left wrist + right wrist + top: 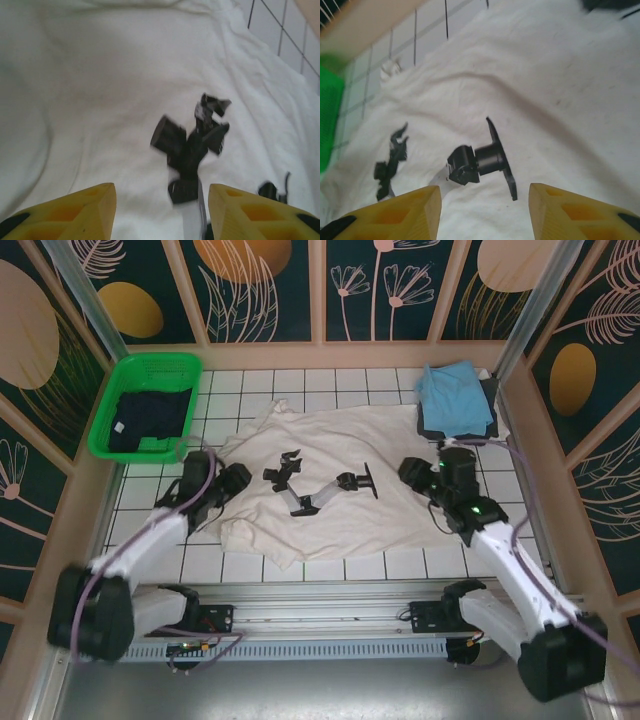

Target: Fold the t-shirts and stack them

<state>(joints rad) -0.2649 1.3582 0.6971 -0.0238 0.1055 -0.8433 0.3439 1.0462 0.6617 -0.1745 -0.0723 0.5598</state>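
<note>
The large cream-white t-shirt (340,440) lies spread, somewhat rumpled, over the middle of the tiled table (300,380), front up, with a black-and-grey graphic (305,495) near its centre. The left gripper (235,480) hangs low at the shirt's left edge and the right gripper (415,472) at its right edge, so the shirt lies between the two, both pointing inward over it. From above, the other shirts are also plain to see: the light blue t-shirt (455,395) lies folded on the dark grey t-shirt (488,405) at the far right corner, and the dark navy t-shirt (150,420) sits in the green basket (150,365) at the far left. The left wrist camera brings close the white cloth (100,100) and the graphic (192,145) just beyond the left gripper (161,210), whose yellow fingers (85,210) stand partly apart with nothing between them. The right wrist camera gives the same for the right gripper (485,210): fingers (570,215) partly apart, nothing held, the cloth (560,100) ahead, the graphic (480,162) seen from the other side, and the basket (327,110) blurred at the left edge.
</note>
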